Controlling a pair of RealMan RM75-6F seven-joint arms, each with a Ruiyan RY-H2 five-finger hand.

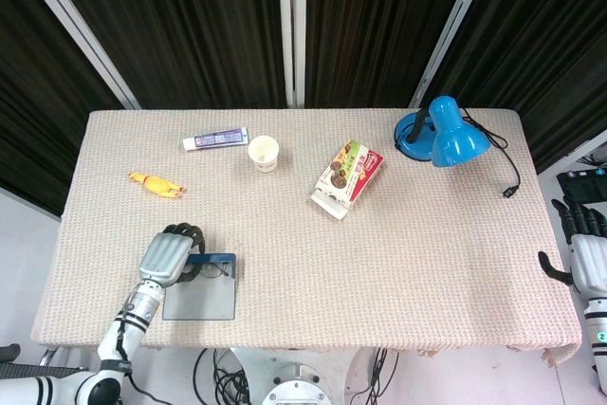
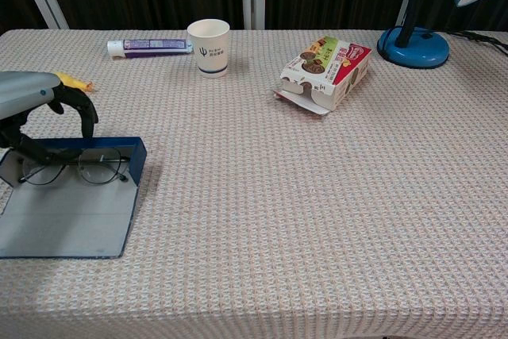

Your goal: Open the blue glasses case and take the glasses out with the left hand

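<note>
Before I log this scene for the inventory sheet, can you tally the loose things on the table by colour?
Blue: 2, glasses case and desk lamp
Yellow: 1, rubber chicken toy
White: 2, paper cup and toothpaste tube
Multicoloured: 1, snack box
Dark-framed: 1, glasses
Total: 7

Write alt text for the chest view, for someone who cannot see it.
The robot's left hand curls over thin-rimmed glasses lying in an open blue glasses case on a woven table. Farther back stand a white paper cup, a snack box and a blue desk lamp.
</note>
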